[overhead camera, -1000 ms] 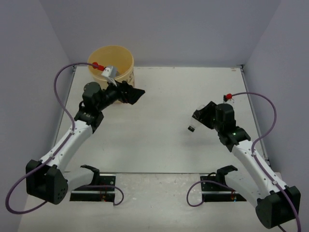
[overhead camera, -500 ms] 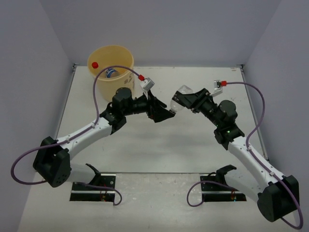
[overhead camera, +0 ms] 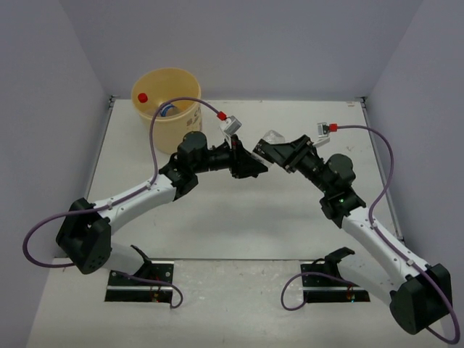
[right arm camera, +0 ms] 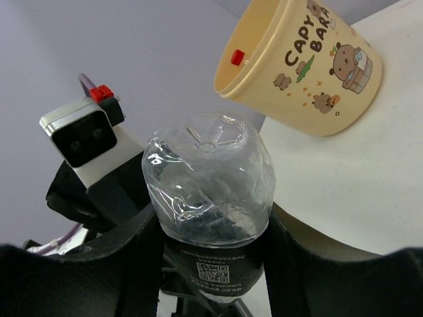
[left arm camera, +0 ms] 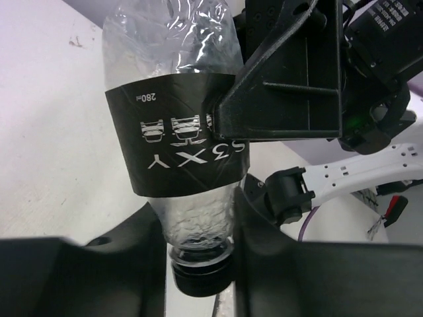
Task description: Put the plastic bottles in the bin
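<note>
Both arms meet over the middle of the bench (overhead camera: 217, 217) with one clear bottle (left arm camera: 178, 158) bridging the two tools. Left tool (left arm camera: 198, 231): closed on the bottle's neck, fingers pressed in on either side just beyond the dark cap (left arm camera: 201, 277). The cap end sits back toward this tool's wrist, and the crinkled body with its black, white-printed label runs out past the fingertips. Right tool (right arm camera: 208, 264): also clamped on the same bottle, coming from the opposite side. In its own wrist view the label sits back toward the wrist between the two fingers, with the rounded clear base further out. In the left wrist view one of its black fingers lies flat against the label. So the bottle is gripped by both and lies between the two tools, apparently raised off the bench. The bin (overhead camera: 185, 119), pale yellow with cartoon print, stands upright well apart from both tools, behind and to the left of the left tool at the far left corner. Inside it lies a blue-labelled bottle (overhead camera: 168, 110). A small red item (overhead camera: 143, 96) shows at its rim; I cannot tell what it is.
</note>
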### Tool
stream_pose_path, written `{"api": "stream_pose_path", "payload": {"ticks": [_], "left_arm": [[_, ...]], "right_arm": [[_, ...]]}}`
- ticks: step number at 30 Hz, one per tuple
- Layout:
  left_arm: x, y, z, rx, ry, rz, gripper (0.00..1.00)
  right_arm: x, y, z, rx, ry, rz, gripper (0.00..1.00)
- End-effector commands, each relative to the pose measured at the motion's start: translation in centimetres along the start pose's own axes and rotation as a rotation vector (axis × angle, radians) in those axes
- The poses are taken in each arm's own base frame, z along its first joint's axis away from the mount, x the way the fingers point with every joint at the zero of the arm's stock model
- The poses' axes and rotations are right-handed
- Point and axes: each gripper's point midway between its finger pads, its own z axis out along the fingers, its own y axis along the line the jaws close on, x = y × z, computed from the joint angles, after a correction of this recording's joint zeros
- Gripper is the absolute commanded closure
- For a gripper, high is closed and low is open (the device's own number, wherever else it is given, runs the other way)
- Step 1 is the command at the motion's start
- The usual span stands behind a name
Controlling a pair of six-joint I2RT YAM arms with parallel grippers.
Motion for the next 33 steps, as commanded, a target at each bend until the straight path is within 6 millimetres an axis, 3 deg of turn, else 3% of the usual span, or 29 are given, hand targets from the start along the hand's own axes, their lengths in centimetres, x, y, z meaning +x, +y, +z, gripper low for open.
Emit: {"api": "stream_pose_path", "payload": {"ticks": [1,4,9,12,16,20,25,29,33], "left_arm": [[-2.5,-2.3,0.3,0.071,-0.073,0.059,0.98],[-2.4,-2.2,0.2,0.065,-0.081,0.061,1.00],[-2.9,-1.7,-0.3,0.009,-0.104,0.077,1.00],[-3.3,-1.2,-0.8,-0.046,-0.116,0.093,1.00],[-4.7,1.2,-1.6,-0.223,-0.144,0.111,1.00],[-6.6,3.7,-3.2,-0.412,-0.171,0.126,1.00],[-10.3,8.6,-9.0,-0.706,-0.229,0.096,1.00],[-15.4,12.4,-15.2,-0.912,-0.373,0.115,1.00],[-19.2,15.6,-18.9,-1.055,-0.438,0.161,1.00]], "right_arm": [[-1.2,0.2,-0.3,0.027,-0.067,-0.016,0.67],[-1.4,0.0,-0.4,0.046,-0.071,-0.031,0.50],[-2.5,-1.0,-1.0,0.159,-0.097,-0.085,0.02],[-5.5,-0.8,-2.1,0.279,-0.197,-0.152,0.01],[-9.9,-0.7,-5.6,0.427,-0.396,-0.282,0.01],[-12.2,-1.5,-9.1,0.522,-0.560,-0.305,0.01],[-12.2,-3.5,-11.1,0.635,-0.563,-0.352,0.01],[-11.2,-6.0,-10.3,0.694,-0.479,-0.348,0.01],[-10.6,-8.9,-9.6,0.720,-0.411,-0.281,0.01]]}}
